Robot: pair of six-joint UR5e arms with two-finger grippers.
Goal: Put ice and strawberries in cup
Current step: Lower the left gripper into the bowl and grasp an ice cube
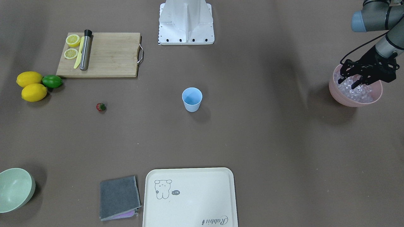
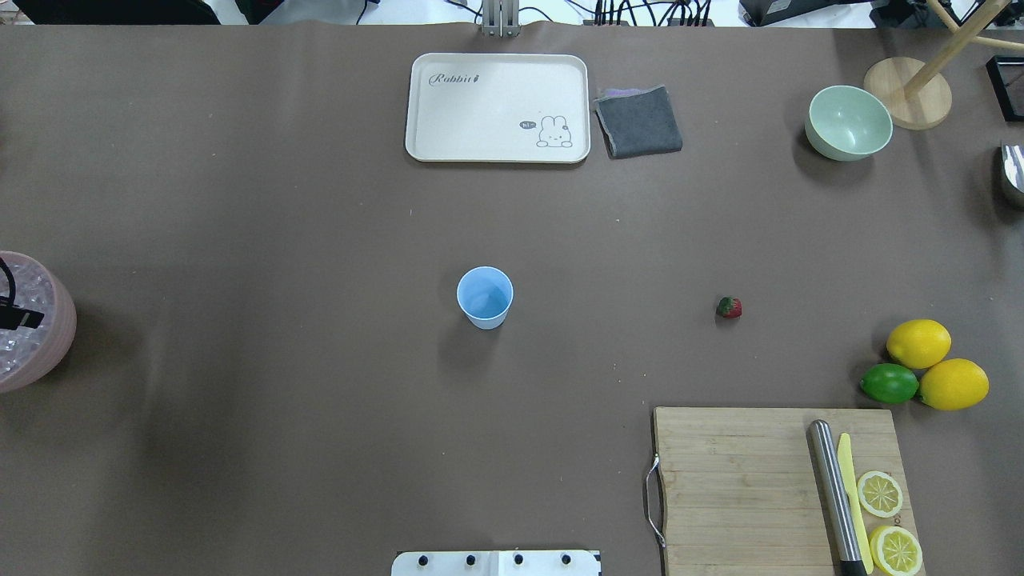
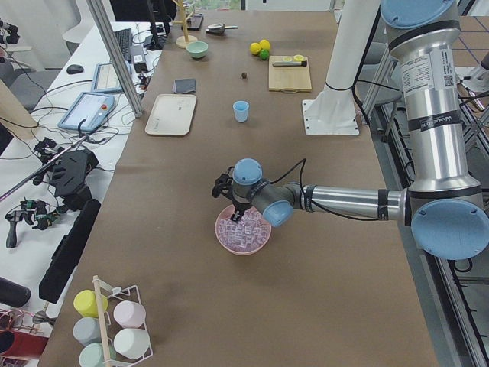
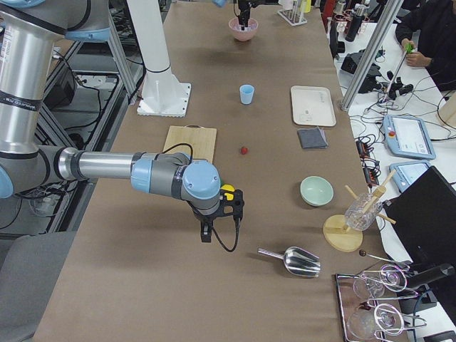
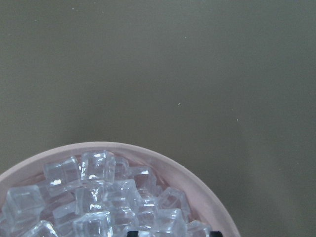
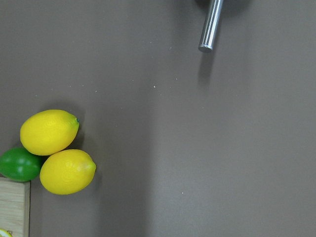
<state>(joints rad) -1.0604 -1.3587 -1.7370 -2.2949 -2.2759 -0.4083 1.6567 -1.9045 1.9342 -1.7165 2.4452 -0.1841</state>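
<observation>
The light blue cup (image 1: 192, 99) stands upright and empty at the table's middle; it also shows in the overhead view (image 2: 485, 298). The small red strawberry (image 1: 101, 107) lies on the table between the cup and the lemons, and shows in the overhead view (image 2: 729, 307). The ice (image 1: 358, 92) fills a pink bowl (image 1: 348, 101) at the table's left end. My left gripper (image 1: 348, 82) is open, its fingers just above the cubes. The left wrist view shows the ice (image 5: 98, 197) and the bowl's rim (image 5: 173, 165). My right gripper (image 4: 206, 232) shows only in the exterior right view, near the lemons; it is open.
A wooden cutting board (image 1: 104, 55) holds lemon halves, a yellow knife and a steel muddler (image 1: 85, 50). Two lemons (image 1: 31, 86) and a lime (image 1: 52, 81) lie beside it. A cream tray (image 1: 189, 197), a grey cloth (image 1: 119, 197) and a pale green bowl (image 1: 14, 189) sit at the far edge. A metal scoop (image 4: 299, 262) lies at the right end.
</observation>
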